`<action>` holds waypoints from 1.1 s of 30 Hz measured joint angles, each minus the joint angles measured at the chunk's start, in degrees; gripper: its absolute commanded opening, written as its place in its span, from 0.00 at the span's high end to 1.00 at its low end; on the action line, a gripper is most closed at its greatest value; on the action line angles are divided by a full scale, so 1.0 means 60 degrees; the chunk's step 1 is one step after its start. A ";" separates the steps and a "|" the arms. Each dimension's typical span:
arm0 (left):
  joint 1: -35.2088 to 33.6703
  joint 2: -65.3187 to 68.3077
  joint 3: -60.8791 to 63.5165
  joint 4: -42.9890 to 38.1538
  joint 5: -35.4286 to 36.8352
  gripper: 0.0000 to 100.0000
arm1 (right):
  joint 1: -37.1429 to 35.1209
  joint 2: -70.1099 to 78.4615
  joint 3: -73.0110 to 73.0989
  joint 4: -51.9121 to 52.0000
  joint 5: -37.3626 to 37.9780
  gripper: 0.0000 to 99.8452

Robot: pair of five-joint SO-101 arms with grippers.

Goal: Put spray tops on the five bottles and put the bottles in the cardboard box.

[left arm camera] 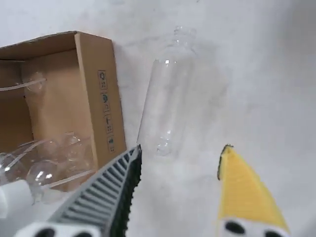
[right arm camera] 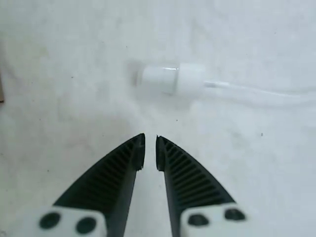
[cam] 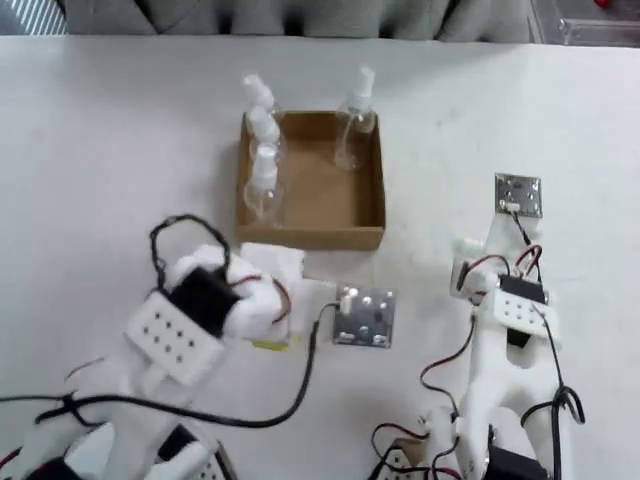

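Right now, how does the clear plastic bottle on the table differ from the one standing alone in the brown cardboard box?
The clear plastic bottle on the table lies flat, outside the brown cardboard box; the lone bottle stands inside it. The table bottle's neck is bare; the lone bottle wears a white spray top. Both are clear.

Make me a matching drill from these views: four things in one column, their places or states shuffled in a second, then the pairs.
Things
1. capless bottle
2. loose spray top
3. left gripper
4. capped bottles

Places or states
A. open
B. inside the cardboard box
C. lying beside the box wall, neck bare
D. lying on the table in front of the right gripper

Pairs: 1-C, 2-D, 3-A, 4-B
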 measured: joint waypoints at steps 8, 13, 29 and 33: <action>0.0000 0.1480 0.0000 -0.0029 -0.0689 0.75 | 0.0000 0.0000 0.0000 -0.0220 0.0000 0.98; 0.0117 0.2769 -0.0249 -0.0894 -0.0762 0.75 | 0.0000 0.0000 0.0000 -0.0264 0.0000 0.98; 0.0484 0.8264 -0.4908 -0.0674 -0.0777 0.74 | 0.0176 0.0000 0.0000 -0.0264 0.0264 0.98; 0.0484 0.8689 -0.5260 -0.0659 -0.0777 0.74 | 0.0176 0.0000 0.0000 -0.0264 0.0293 0.98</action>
